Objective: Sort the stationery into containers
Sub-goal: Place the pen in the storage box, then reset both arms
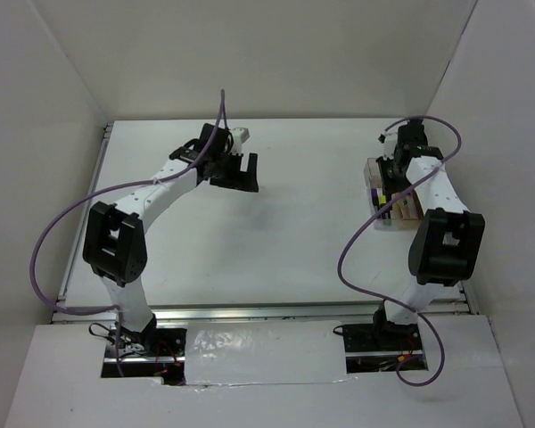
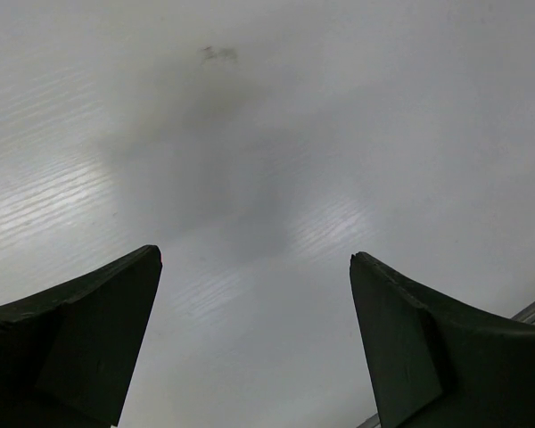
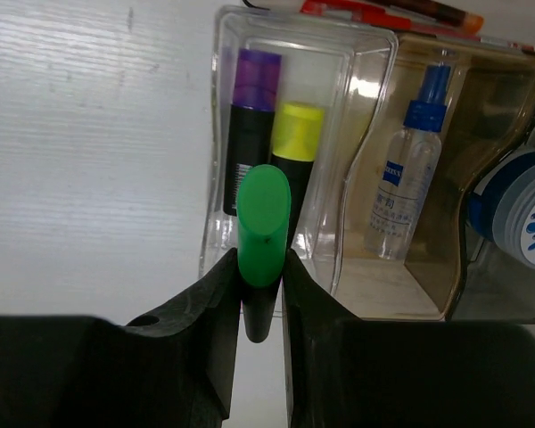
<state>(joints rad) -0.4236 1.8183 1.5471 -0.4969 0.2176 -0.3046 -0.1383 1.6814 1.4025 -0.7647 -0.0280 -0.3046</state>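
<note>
Right pincer [image 3: 260,267] is clamped on the green highlighter [image 3: 264,223]. The body is squeezed between the two fingers and the green cap pokes out past the tips, right at the near wall of the clear box [image 3: 339,259]. The box sits by the right edge of the bench [image 1: 294,241], in the far half. Purple [image 3: 254,80] and yellow [image 3: 300,134] highlighters lie side by side in its left compartment, with the white-blue tube [image 3: 406,178] next door. Left pincer [image 2: 254,267] hangs wide open over bare bench, gripping nothing.
</note>
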